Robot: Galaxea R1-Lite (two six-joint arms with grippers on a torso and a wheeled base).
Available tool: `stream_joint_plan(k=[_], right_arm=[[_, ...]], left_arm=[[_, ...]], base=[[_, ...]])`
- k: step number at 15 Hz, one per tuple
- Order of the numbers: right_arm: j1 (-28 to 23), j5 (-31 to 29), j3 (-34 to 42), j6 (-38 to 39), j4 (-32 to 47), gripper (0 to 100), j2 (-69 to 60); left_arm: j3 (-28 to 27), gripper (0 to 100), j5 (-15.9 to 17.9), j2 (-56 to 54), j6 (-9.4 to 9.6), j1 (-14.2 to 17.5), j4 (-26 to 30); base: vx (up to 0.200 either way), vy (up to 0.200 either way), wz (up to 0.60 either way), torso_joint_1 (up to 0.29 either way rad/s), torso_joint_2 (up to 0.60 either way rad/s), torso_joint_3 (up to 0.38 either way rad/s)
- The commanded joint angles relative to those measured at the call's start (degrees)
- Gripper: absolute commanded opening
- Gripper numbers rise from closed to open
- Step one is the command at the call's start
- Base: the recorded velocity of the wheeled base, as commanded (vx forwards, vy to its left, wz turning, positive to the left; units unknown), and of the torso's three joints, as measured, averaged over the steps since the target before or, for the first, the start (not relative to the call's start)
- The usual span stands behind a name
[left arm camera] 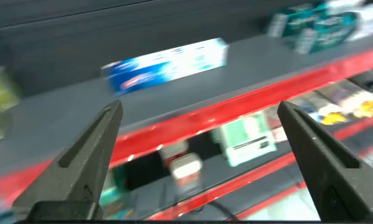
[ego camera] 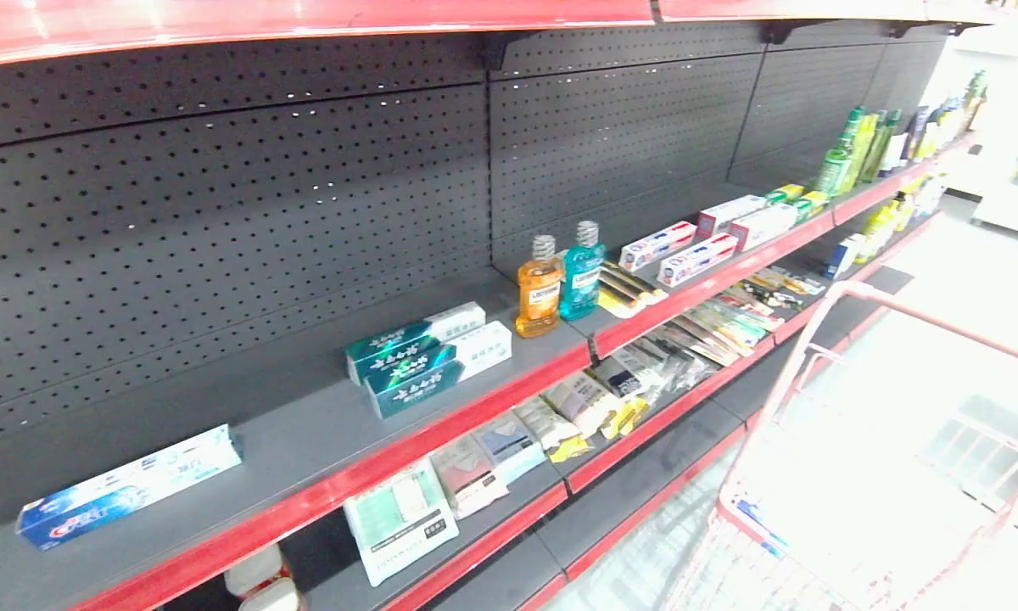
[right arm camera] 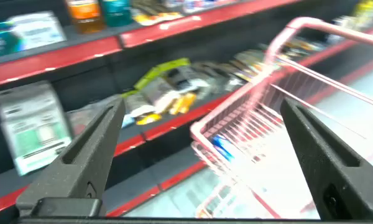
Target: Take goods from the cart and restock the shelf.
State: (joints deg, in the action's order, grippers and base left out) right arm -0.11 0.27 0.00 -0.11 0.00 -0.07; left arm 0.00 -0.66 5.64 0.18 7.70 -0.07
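A red wire cart (ego camera: 865,475) stands at the lower right of the head view, and a blue item (right arm camera: 222,149) lies inside it. The grey shelf (ego camera: 305,424) with a red front edge carries a blue-and-white toothpaste box (ego camera: 127,485), two green-and-white toothpaste boxes (ego camera: 428,356), and an orange (ego camera: 539,288) and a teal mouthwash bottle (ego camera: 582,273). My left gripper (left arm camera: 202,152) is open and empty in front of the shelf, below the blue toothpaste box (left arm camera: 168,62). My right gripper (right arm camera: 202,155) is open and empty, short of the cart (right arm camera: 280,118).
More toothpaste boxes (ego camera: 691,246) and green bottles (ego camera: 852,153) sit farther right on the shelf. The lower shelf (ego camera: 509,509) holds several flat packets (ego camera: 399,518). A black pegboard wall (ego camera: 305,187) backs the shelf. Open floor lies to the right of the cart.
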Motion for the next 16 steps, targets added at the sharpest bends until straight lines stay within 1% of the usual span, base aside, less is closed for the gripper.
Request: stream_joint_plan(k=[1,6,14,16], right_arm=[[0.0,0.0,0.0,0.0,0.0,100,0.1],[0.0,0.0,0.0,0.0,0.0,100,0.1],[0.0,0.2,0.0,-0.1,0.0,100,1.9],[-4.0,-0.6,-0.2,3.9,-0.1,100,10.4]], left_arm=[[0.0,100,0.0,0.1,-0.01,0.0,0.0],[0.0,100,0.0,0.1,-0.01,0.0,0.0],[0.0,100,0.0,0.1,0.08,0.0,0.0],[0.0,100,0.0,0.0,-0.01,0.0,0.0]], base=[[0.000,0.000,-0.60,0.002,0.00,0.002],[0.000,0.000,-0.60,0.003,0.00,0.001],[0.000,0.000,0.00,0.000,0.00,0.000],[0.000,0.000,0.00,0.000,0.00,0.000]])
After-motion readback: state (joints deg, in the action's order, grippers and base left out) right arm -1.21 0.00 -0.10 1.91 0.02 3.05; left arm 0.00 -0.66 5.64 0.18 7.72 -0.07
